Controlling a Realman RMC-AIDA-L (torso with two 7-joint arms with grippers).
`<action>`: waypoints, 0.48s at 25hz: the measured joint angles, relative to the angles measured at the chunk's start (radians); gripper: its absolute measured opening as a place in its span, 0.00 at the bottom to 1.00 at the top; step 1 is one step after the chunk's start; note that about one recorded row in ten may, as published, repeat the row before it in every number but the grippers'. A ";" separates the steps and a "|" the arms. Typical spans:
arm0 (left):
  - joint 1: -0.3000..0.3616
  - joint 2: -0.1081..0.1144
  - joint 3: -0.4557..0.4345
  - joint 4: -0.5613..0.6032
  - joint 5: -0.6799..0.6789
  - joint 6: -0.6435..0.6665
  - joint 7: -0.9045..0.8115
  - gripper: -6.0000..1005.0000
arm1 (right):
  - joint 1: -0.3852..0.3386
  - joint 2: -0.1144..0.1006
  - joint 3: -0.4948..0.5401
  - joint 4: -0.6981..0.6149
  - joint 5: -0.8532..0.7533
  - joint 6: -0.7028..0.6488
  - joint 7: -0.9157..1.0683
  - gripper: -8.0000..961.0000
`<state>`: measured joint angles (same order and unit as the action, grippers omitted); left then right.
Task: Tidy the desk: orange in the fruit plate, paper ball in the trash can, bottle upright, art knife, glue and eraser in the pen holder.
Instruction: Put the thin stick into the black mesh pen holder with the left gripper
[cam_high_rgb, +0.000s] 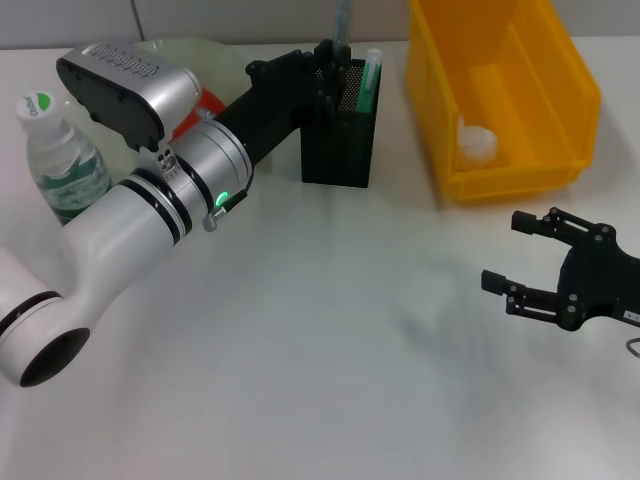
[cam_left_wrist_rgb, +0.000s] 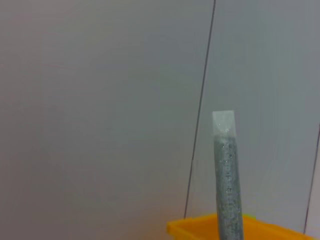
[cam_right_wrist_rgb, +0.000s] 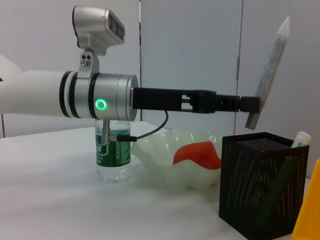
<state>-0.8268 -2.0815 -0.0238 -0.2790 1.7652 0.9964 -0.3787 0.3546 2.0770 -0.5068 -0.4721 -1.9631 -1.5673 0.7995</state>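
My left gripper (cam_high_rgb: 325, 60) is shut on the grey art knife (cam_right_wrist_rgb: 270, 65). It holds the knife by its lower end, tilted, just above the black mesh pen holder (cam_high_rgb: 340, 130). The knife (cam_left_wrist_rgb: 227, 185) rises through the left wrist view. A green glue stick (cam_high_rgb: 368, 80) stands in the holder. The bottle (cam_high_rgb: 62, 160) stands upright at the left. The orange (cam_right_wrist_rgb: 200, 152) lies in the pale fruit plate (cam_right_wrist_rgb: 165, 160). A paper ball (cam_high_rgb: 477, 140) sits in the yellow trash can (cam_high_rgb: 575, 90). The eraser is out of view. My right gripper (cam_high_rgb: 505, 252) is open, low at the right.
The left arm's forearm (cam_high_rgb: 180, 190) stretches diagonally from the near left over the table toward the holder, passing beside the bottle and over the fruit plate (cam_high_rgb: 185, 50). The trash can stands close to the right of the holder.
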 joint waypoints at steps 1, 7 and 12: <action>0.000 0.000 -0.002 0.000 0.000 -0.005 0.000 0.18 | 0.000 0.000 0.000 0.000 0.000 0.000 0.000 0.85; 0.000 0.000 -0.005 -0.003 0.002 -0.018 0.000 0.18 | 0.000 0.000 0.000 0.001 0.001 0.000 -0.001 0.85; -0.001 0.000 -0.013 -0.005 0.037 -0.018 -0.004 0.18 | 0.001 0.000 -0.001 0.001 0.000 0.000 -0.002 0.85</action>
<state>-0.8275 -2.0815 -0.0365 -0.2838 1.8022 0.9785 -0.3830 0.3555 2.0770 -0.5077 -0.4708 -1.9626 -1.5673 0.7976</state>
